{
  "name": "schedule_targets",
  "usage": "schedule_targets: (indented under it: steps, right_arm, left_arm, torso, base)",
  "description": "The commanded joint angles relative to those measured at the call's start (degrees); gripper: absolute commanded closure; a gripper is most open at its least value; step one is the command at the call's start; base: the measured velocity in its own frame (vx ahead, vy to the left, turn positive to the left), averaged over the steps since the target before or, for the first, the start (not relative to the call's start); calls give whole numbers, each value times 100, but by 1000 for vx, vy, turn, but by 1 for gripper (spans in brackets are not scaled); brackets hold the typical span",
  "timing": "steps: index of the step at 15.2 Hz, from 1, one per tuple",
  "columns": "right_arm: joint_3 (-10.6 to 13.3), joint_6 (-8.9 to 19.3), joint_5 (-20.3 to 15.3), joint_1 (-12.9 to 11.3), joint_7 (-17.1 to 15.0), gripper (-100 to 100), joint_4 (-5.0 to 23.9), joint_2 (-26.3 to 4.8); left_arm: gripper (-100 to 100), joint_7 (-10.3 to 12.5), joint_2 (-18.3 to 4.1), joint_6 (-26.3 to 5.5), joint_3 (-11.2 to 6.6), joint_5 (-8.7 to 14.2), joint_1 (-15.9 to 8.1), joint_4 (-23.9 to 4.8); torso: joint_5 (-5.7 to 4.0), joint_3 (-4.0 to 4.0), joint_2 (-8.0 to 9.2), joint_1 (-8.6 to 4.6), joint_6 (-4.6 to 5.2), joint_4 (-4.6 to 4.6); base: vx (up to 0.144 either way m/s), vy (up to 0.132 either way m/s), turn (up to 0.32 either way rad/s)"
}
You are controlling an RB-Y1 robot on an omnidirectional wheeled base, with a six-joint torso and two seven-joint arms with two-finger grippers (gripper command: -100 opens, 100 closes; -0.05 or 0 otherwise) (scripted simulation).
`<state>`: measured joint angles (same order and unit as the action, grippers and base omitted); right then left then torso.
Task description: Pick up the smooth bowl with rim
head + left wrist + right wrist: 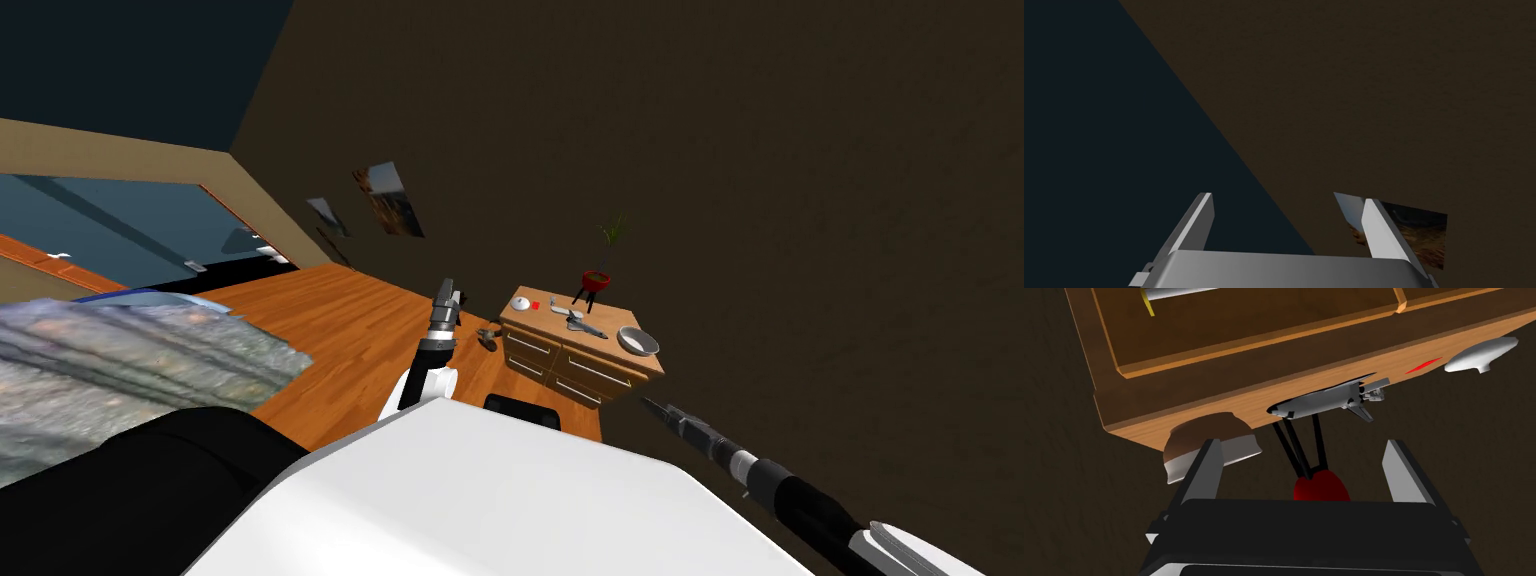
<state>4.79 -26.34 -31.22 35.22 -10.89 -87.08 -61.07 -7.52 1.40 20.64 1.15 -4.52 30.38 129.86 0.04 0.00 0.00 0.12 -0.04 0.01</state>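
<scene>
I am holding the right gripper (1302,441) with both fingers spread wide and nothing between them, still well away from the wooden dresser (540,352), off the end where the bowl (1236,433) is standing. The left gripper (1287,197) is likewise standing open and empty, raised well away from the dresser.

Handling, as a judgement: the bowl is looking rigid and thin-walled, so I am treating it as light, hard and breakable if dropped. Its surface is reading as smooth, so flat blades pressed on the curved outside are likely to slip. The rim is offering the better hold: one finger inside, one outside, closing across the wall just under the lip. The bowl may skid on the wood if one finger is touching it before the other.

Appearance: a shallow, round, grey bowl with a paler band around the rim; in the right wrist view its side is taking a brown tint.

Location: the bowl is sitting upright on the dresser top, at the end nearest the right gripper and close to the edge. In the wrist view it is lying partly behind one finger, not between the two. A model space shuttle (1329,402) is lying next along the top, apart from the bowl, with a red pot (1321,487) on a black stand (1296,448) beyond it
</scene>
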Motion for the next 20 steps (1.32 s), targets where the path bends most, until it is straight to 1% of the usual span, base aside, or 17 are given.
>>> schedule_targets:
  steps: [1,3,4,5,6,7,8,9,10,11,12,13,14,15,17,18,20]
  right_arm:
    - [51,-19,-201,-14,-92,-100,286,-286]
    - [51,-19,-201,-14,-92,-100,333,-395]
    - [84,-16,-348,12,-140,-100,535,-590]
    - [84,-16,-348,12,-140,-100,535,-633]
    - [120,-15,-492,39,-185,-100,730,-780]
    - [120,-15,-492,39,-185,-100,730,-856]
    - [159,-16,-632,66,-229,-100,918,-1052]
    - [159,-16,-632,66,-229,-100,918,-1063]
    - [202,-18,-767,93,-269,-100,1098,-1240]
    - [202,-18,-767,93,-269,-100,1098,-1255]
    - [249,-22,-896,121,-307,-100,1270,-1431]
    - [249,-22,-896,121,-307,-100,1270,-1431]
    - [300,-28,-1020,150,-342,-100,1433,-1590]
    - [300,-28,-1020,150,-342,-100,1433,-1590]
    - [419,-48,-1248,213,-405,-100,1726,-1849]
    - [419,-48,-1248,213,-405,-100,1726,-1849]
    - [565,-81,-1448,285,-458,-100,1968,-2024]
  left_arm:
    - [0,0,0,0,0,0,0,0]
    - [0,0,0,0,0,0,0,0]
    - [0,0,0,0,-1,0,1,0]
    - [0,0,0,0,0,0,0,0]
    - [0,0,0,0,0,0,0,0]
    - [0,0,0,0,0,0,-1,0]
    - [0,0,0,0,0,0,0,0]
    - [0,0,0,0,0,0,0,0]
    - [0,0,0,0,0,0,0,0]
    - [0,0,0,0,0,0,0,0]
    - [0,0,-1,0,-1,0,1,0]
    - [0,0,0,0,0,0,0,0]
    - [0,0,-1,0,-1,0,1,0]
    - [0,0,0,0,0,0,0,0]
    - [0,0,-1,0,0,0,0,0]
    - [0,0,-1,0,0,0,0,0]
    - [0,0,-1,0,-1,0,0,0]
  torso:
    - [0,0,0,0,0,0]
    - [0,-3,-5,2,-1,-1]
    - [-1,-2,-4,-2,4,-1]
    - [-2,-3,-5,-2,1,-1]
    - [-1,-3,-6,-2,-2,-1]
    - [0,-5,-8,0,-5,-2]
    - [0,-6,-10,-1,-2,-2]
    - [0,-7,-12,-2,-3,-2]
    - [-2,-8,-13,-4,-1,-3]
    - [-2,-9,-17,-6,-5,-3]
    - [-1,-10,-17,-6,-1,-4]
    - [-1,-10,-18,-6,-4,-4]
    - [-2,-10,-18,-6,-2,-4]
    - [-1,-10,-17,-6,-3,-4]
    - [-3,-10,-17,-9,-5,-3]
    - [-3,-13,-22,-11,-7,-5]
    - [-3,-15,-26,-14,-4,-5]
  base:
    - [17,54,323]
    - [24,39,186]
    - [25,39,167]
    - [24,40,247]
    - [29,44,391]
    - [34,35,299]
    - [41,36,302]
    - [45,27,262]
    - [55,24,333]
    - [52,19,246]
    - [51,21,309]
    - [50,18,266]
    - [48,18,283]
    - [42,11,248]
    - [58,6,393]
    - [72,-3,326]
    - [78,-14,375]
